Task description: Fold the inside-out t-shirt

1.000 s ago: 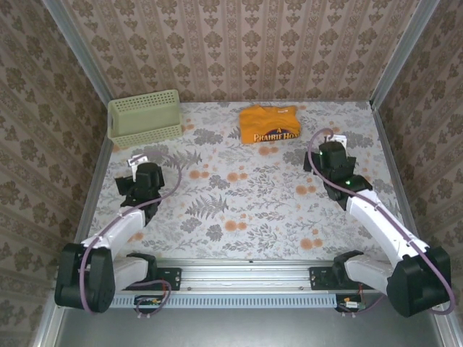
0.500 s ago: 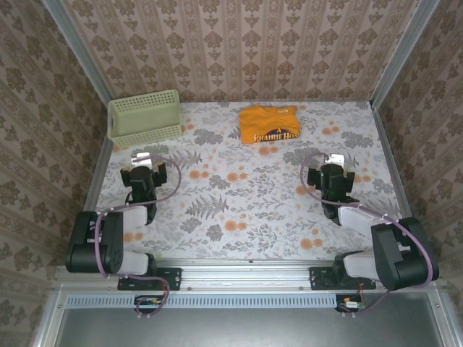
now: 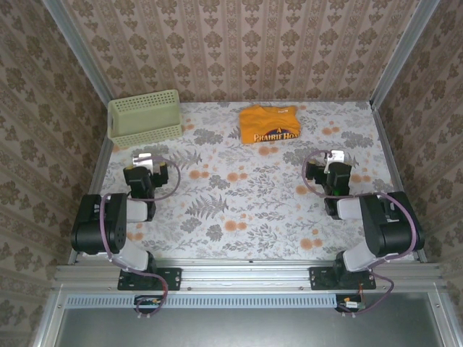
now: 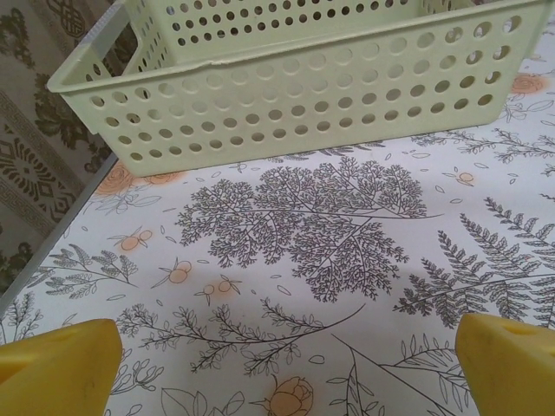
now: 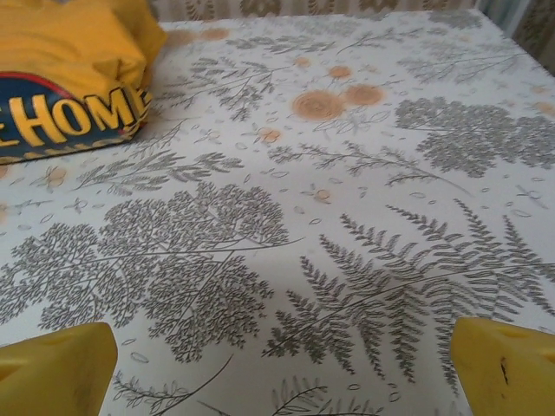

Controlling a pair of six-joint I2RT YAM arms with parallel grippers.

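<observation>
middle of the surface is open; basket blocks the far-left corner, t-shirt sits far centre.

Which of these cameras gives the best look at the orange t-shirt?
The top external view: the whole t-shirt lies folded at the far end, lettering up. The right wrist view catches one end of it with some lettering. The left wrist view faces the basket instead.
</observation>
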